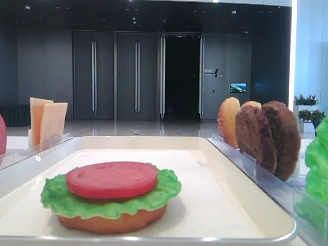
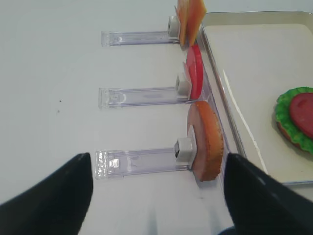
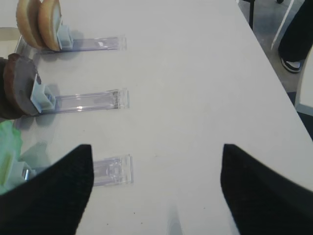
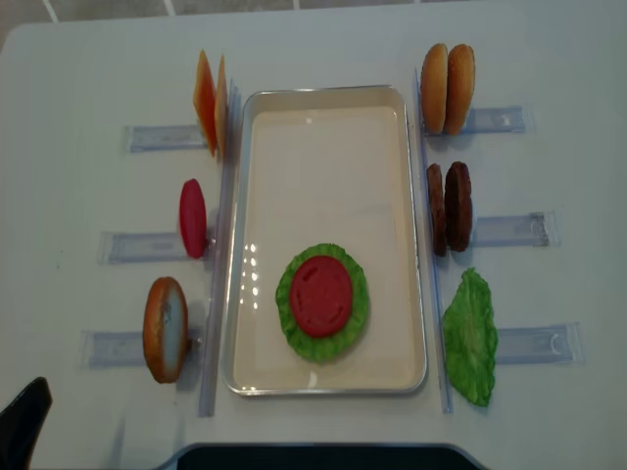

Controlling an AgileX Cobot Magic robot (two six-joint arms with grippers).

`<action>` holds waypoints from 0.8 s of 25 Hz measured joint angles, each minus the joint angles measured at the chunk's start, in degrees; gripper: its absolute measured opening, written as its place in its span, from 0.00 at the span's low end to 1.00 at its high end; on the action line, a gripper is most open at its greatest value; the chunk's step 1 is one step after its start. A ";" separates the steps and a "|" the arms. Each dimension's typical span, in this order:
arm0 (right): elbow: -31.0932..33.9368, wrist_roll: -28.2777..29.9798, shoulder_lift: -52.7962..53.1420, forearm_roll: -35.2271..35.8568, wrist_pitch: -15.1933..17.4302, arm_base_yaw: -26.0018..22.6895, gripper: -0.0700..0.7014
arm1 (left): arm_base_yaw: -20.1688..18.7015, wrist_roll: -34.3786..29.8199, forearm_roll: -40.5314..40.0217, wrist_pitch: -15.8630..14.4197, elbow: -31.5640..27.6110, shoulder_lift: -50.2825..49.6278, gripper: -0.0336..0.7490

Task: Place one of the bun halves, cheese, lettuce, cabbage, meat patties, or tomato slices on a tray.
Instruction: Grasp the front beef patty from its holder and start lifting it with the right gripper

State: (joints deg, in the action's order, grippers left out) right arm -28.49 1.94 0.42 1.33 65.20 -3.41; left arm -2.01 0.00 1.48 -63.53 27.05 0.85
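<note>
While the shallow cream-white rectangular tray [image 4: 323,117] already carries an orange-brown bun base [image 1: 110,219], frilly green lettuce [image 4: 356,313] and a red tomato slice [image 4: 320,295], a patty seems next. Two rough brown meat patties [image 4: 448,208] stand racked just right of the tray; the right gripper [image 3: 155,191] (jaws spread wide, empty) must reach them, and the left gripper [image 2: 157,196] gapes empty too.

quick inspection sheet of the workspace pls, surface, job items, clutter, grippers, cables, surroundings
surface: white table, bare around the racks.
job's things: tray in the middle holds a stack of bun base, lettuce and tomato slice. Left racks: cheese, one tomato slice, one bun half. Right racks: two bun halves, two meat patties, a lettuce leaf.
clutter: nothing seen.
grippers: left gripper open, empty, over the bun rack; right gripper open, empty, over bare table.
cables: nothing seen.
surroundings: dark doors, potted plants, a shoe beside the table.
</note>
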 joint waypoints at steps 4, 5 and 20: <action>0.00 0.00 -0.15 0.06 0.00 0.00 0.79 | 0.00 0.00 0.00 0.00 0.00 0.00 0.86; -0.06 0.00 -1.17 0.18 0.22 0.00 0.79 | 0.00 0.00 0.00 0.00 0.00 0.00 0.86; -9.21 -0.92 -32.86 3.86 3.71 0.00 0.79 | 0.00 0.00 0.00 0.00 0.00 0.00 0.86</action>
State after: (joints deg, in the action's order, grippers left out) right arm -37.70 1.01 -32.44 5.19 68.91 -3.41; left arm -2.01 0.00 1.48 -63.53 27.05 0.85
